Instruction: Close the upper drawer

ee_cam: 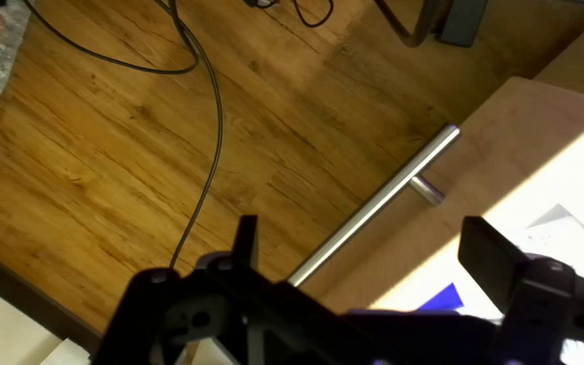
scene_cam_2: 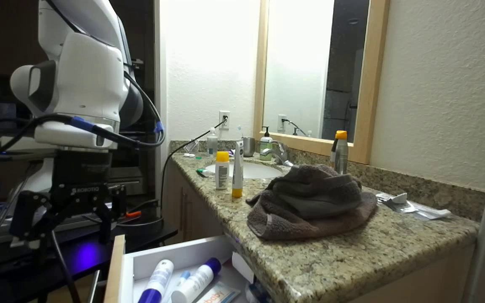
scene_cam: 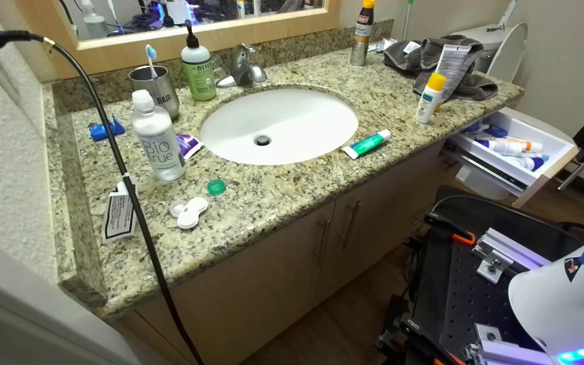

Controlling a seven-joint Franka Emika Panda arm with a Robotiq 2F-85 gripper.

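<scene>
The upper drawer stands pulled out, with its tan front panel (scene_cam: 545,180) and white interior in an exterior view at the right. It also shows at the bottom of an exterior view (scene_cam_2: 114,269) and in the wrist view (ee_cam: 408,235). Its metal bar handle (ee_cam: 373,210) runs diagonally in the wrist view. White, blue and orange toiletries (scene_cam: 515,147) lie inside. My gripper (scene_cam_2: 66,235) is open and empty, pointing down outside the drawer front and above handle height. In the wrist view the gripper (ee_cam: 360,220) spans handle and front edge, apparently not touching them.
The granite counter (scene_cam_2: 331,261) overhangs beside the drawer, with a grey towel (scene_cam_2: 310,202) and bottles on it. The black robot cart (scene_cam: 454,284) stands close to the cabinet doors (scene_cam: 282,263). A black cable (ee_cam: 216,126) lies on the wood floor (ee_cam: 145,152).
</scene>
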